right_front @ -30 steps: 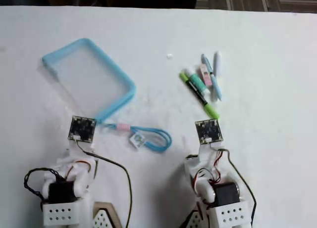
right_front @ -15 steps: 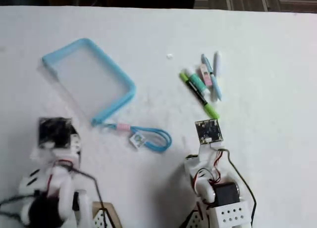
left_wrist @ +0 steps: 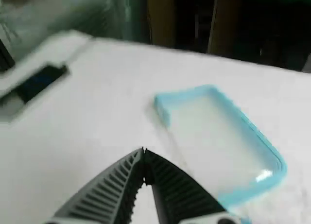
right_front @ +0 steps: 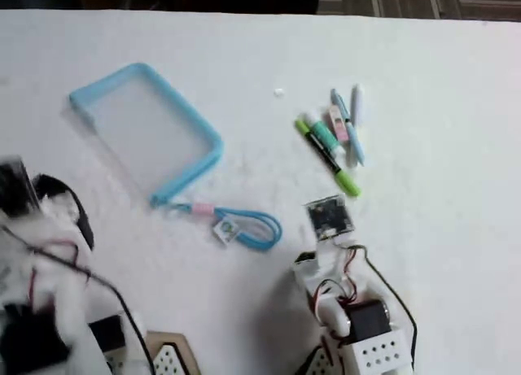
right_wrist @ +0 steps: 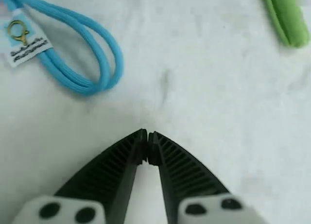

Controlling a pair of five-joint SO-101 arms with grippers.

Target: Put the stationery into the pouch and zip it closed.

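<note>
Bright, even light; faint shadows on table.

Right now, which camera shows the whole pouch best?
The high view: the pouch lies whole, blue rim and strap included. The left wrist view shows its body nearer, with one end cut off near the left gripper. The right wrist view shows its strap and tag.

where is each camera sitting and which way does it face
High view: fixed above the table, looking down on pouch, strap, pens, left arm, right arm.
Left wrist view: on that arm, facing past shut left gripper toward the pouch, shared with high.
Right wrist view: on that arm, facing down past shut right gripper at strap and green pen, shared with high.
</note>
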